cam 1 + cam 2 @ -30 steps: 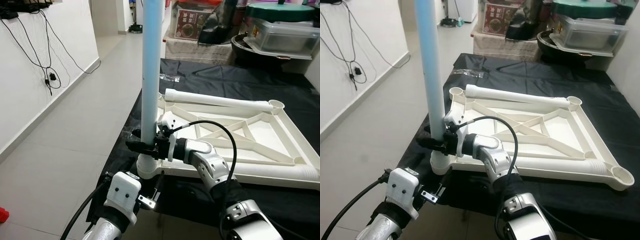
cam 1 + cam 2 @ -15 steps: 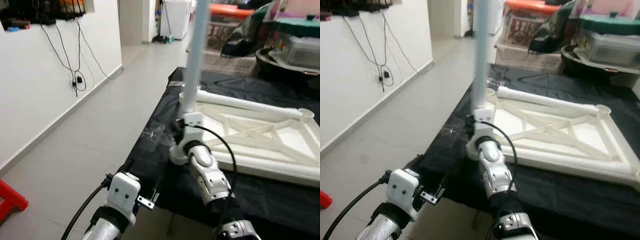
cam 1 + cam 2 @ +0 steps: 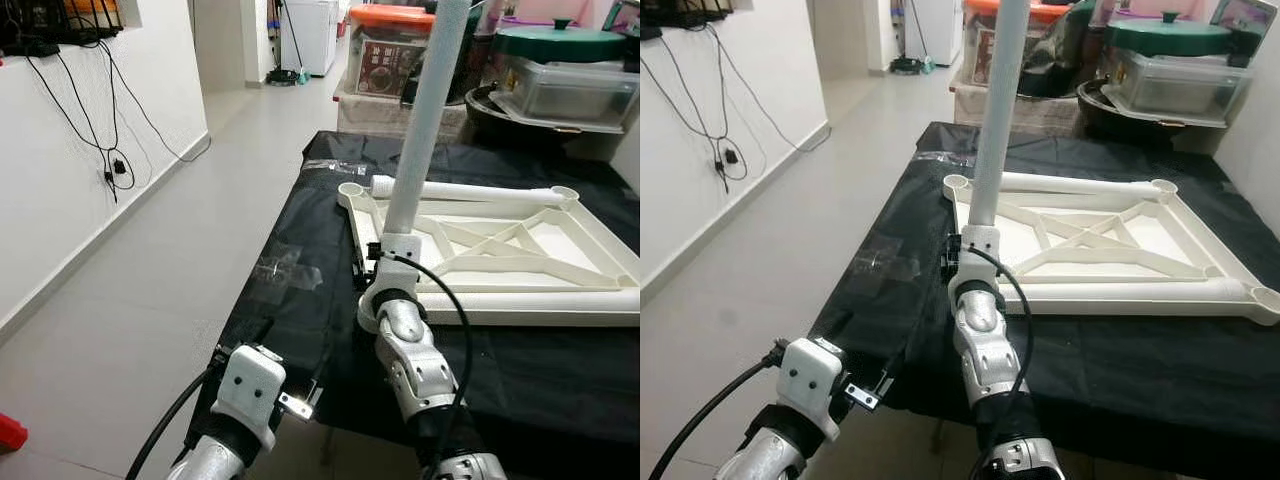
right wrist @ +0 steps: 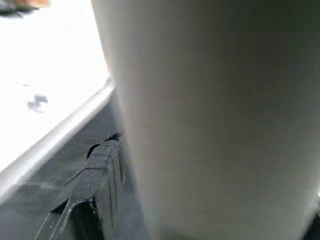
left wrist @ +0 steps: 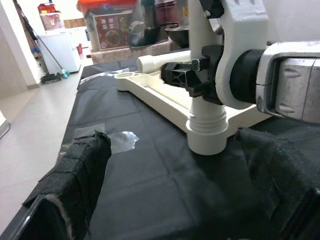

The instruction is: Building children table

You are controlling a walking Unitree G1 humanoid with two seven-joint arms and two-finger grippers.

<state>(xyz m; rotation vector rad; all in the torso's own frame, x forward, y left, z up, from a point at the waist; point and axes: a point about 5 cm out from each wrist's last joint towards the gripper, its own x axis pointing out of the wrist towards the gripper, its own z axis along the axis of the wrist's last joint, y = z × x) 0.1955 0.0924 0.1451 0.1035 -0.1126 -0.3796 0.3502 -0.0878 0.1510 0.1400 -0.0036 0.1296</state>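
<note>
The white table frame (image 3: pixel 600 262) lies upside down on a table draped in black cloth (image 3: pixel 300 330). A pale table leg (image 3: pixel 425 110) stands in the frame's near-left corner socket (image 5: pixel 206 135), leaning slightly right. My right gripper (image 3: pixel 380 265) is shut on the leg just above the socket, and one black finger (image 4: pixel 100 175) presses its side. My left gripper (image 5: pixel 175 200) is low at the table's near edge, open, with padded fingers (image 5: pixel 80 170) apart and facing the socket. Another white leg (image 3: pixel 470 190) lies along the frame's far side, and one more (image 3: pixel 540 300) along its near side.
A patch of clear tape (image 3: pixel 285 272) sticks to the cloth left of the frame. Storage boxes and a lidded bin (image 3: pixel 560 70) crowd the back beyond the table. Open tiled floor (image 3: pixel 150 260) runs along the left, by a white wall with hanging cables (image 3: pixel 110 160).
The whole view has shifted, so the camera moved. My right forearm now reaches straight ahead to the leg instead of from the right. The grip on the leg holds.
</note>
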